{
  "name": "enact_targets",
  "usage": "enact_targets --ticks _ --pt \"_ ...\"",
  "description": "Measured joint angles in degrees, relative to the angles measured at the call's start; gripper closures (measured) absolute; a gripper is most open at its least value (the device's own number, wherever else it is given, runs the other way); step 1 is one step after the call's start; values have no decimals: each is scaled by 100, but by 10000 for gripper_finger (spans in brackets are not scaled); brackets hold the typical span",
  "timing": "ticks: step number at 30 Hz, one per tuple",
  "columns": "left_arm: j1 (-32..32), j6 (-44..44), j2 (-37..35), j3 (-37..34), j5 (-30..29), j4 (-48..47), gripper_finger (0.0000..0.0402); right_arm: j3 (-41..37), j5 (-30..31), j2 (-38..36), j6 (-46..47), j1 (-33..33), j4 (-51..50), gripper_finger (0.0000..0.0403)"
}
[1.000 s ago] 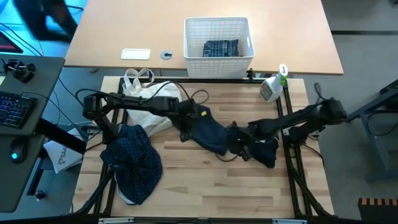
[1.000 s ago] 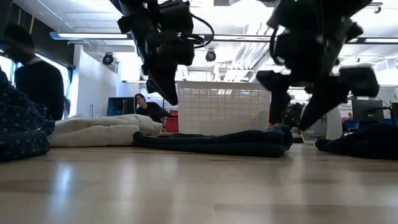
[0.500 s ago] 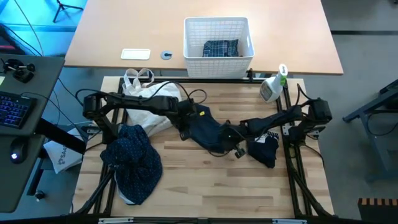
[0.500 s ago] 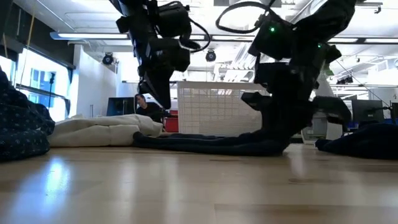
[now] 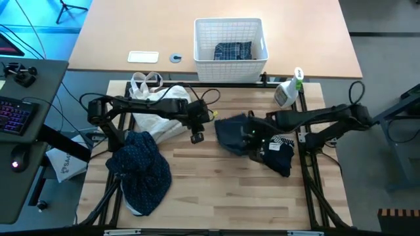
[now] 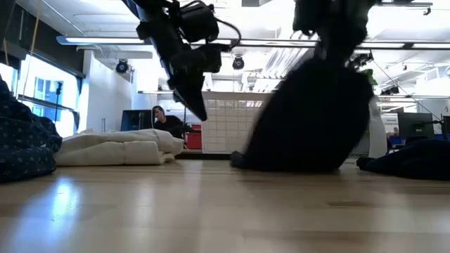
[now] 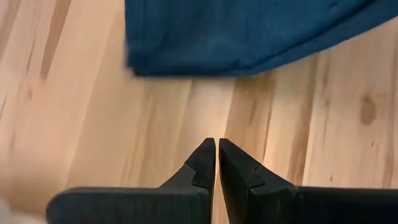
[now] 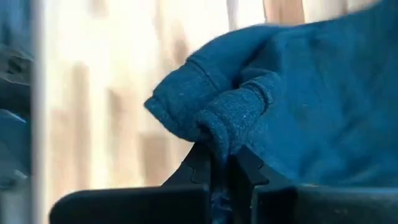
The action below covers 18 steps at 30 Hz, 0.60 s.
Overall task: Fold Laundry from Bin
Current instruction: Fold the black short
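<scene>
The dark navy piece (image 5: 231,133) hangs bunched from my right gripper (image 8: 224,163), which is shut on it over the middle of the wooden table; its lower end (image 6: 281,163) rests on the table. My left gripper (image 7: 216,157) is shut and empty, just left of this piece and above bare wood. The navy dotted shirt (image 5: 141,172) lies heaped at the near left. A second dark cloth (image 5: 279,158) lies near the right. The white bin (image 5: 231,23) stands on the far desk with the plaid shirt (image 5: 233,50) in it. My right gripper pinches a bunched, hemmed edge (image 8: 231,127) of the dark navy piece between its two fingers, several layers together. The fingers slant down from the table's right side. The cloth hangs slack below them in a heap, its lower end on the table.
The cream-white cloth bag (image 5: 156,108) lies at the far left of the table, under the left arm. A spray bottle (image 5: 287,93) stands at the far right corner. A white card (image 5: 143,57) and a small disc (image 5: 175,58) lie on the desk left of the bin.
My right gripper has come down onto the dark navy piece, shut on it, rolled and risen. The piece, which lay stretched flat between the arms, has been drawn up into a hanging heap; its left end has slid right, away from my left gripper.
</scene>
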Motion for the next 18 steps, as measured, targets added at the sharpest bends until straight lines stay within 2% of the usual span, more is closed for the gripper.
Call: enact_targets --ticks 4,8,13,16,18 --pt "-201 467 0 0 22 246 392 248 -493 469 348 -286 151 398" --pt "-507 678 -85 4 93 293 392 362 -1109 978 207 -607 363 396" --pt "-786 693 -265 -4 58 339 392 395 -1360 1256 -97 -879 394 393" --pt "-746 491 -446 -469 86 953 392 405 -1457 1290 -293 -1039 516 392" --pt "-600 207 -600 -1036 363 1642 387 401 -1417 1298 -438 -1113 559 392"
